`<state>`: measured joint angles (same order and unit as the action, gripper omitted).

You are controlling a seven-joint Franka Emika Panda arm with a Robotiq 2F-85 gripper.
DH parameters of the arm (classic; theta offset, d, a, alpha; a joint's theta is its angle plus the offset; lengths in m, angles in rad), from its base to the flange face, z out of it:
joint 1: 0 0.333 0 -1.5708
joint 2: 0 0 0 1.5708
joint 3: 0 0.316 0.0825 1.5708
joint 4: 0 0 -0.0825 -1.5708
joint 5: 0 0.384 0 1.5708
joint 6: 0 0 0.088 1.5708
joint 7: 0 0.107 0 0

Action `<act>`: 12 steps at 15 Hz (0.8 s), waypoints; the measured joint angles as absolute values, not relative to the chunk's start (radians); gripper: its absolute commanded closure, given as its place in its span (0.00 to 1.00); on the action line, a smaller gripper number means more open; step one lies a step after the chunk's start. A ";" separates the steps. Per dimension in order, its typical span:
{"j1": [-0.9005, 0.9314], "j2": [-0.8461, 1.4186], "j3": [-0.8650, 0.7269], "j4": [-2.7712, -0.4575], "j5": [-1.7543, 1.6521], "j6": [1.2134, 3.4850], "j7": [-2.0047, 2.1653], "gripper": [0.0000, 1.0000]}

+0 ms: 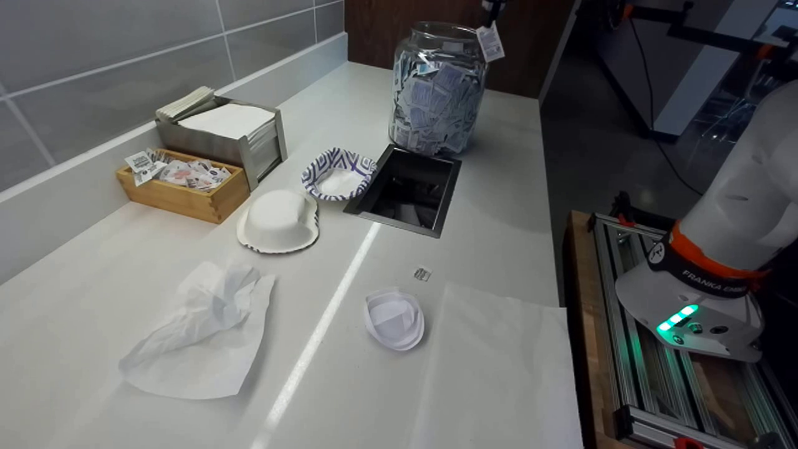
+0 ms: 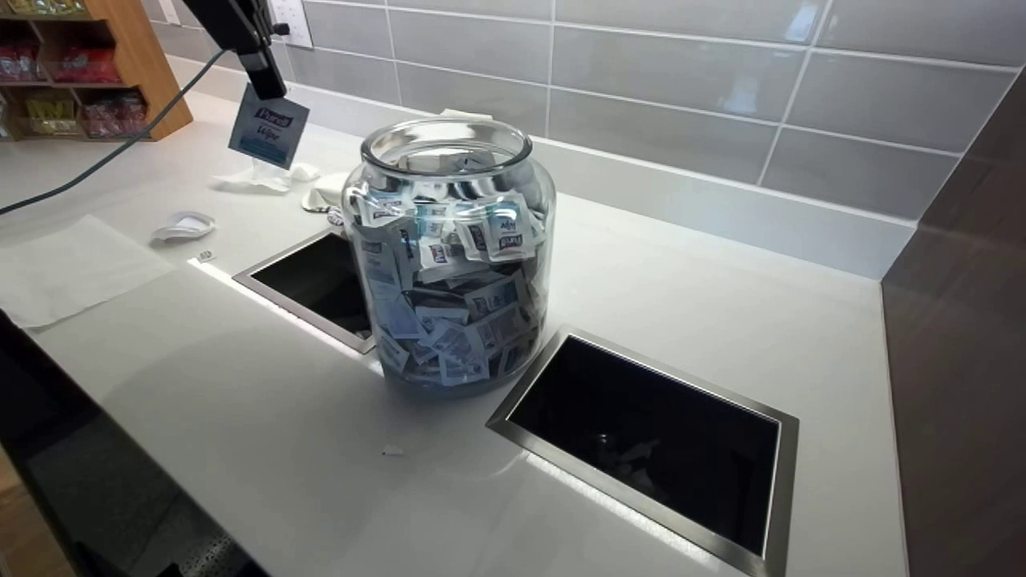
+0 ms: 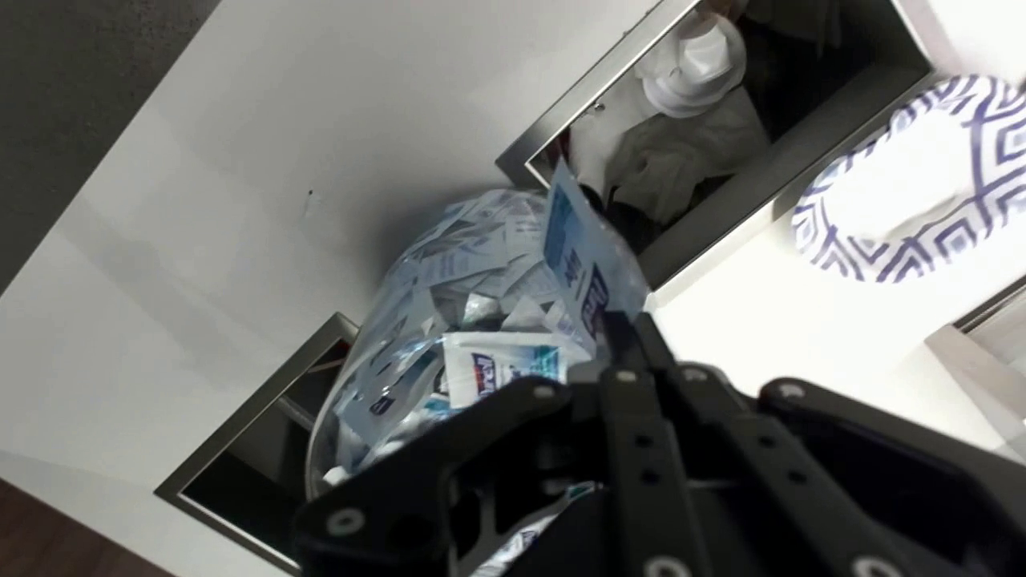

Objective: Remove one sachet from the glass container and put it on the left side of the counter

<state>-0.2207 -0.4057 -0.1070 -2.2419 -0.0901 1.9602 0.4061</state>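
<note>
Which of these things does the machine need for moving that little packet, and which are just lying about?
For the job: gripper, held sachet, glass jar, counter.

Just lying about: patterned bowl, upturned bowl, crumpled paper, flat paper, napkin holder, wooden box.

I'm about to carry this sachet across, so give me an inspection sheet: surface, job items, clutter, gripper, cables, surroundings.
Surface: white counter with two metal-framed openings.
Job's things: glass container packed with sachets, standing between the openings; held sachet outside it, not yet set down.
Clutter: patterned bowl, overturned bowl, crumpled paper, paper sheet, cupped white item, small scrap.
Gripper: fingers closed on the held sachet.
Cables: grey cable in an exterior view, running off its left edge; attachment unclear.
Surroundings: tiled wall, dark wood panel, wooden rack of coloured packets, napkin holder.
</note>
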 measured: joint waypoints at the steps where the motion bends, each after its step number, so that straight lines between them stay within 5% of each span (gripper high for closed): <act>1: -0.209 -0.402 -0.102 -2.248 -0.076 1.964 0.398 1.00; 12: -0.088 -0.309 -0.019 -2.257 -0.018 2.039 0.309 0.99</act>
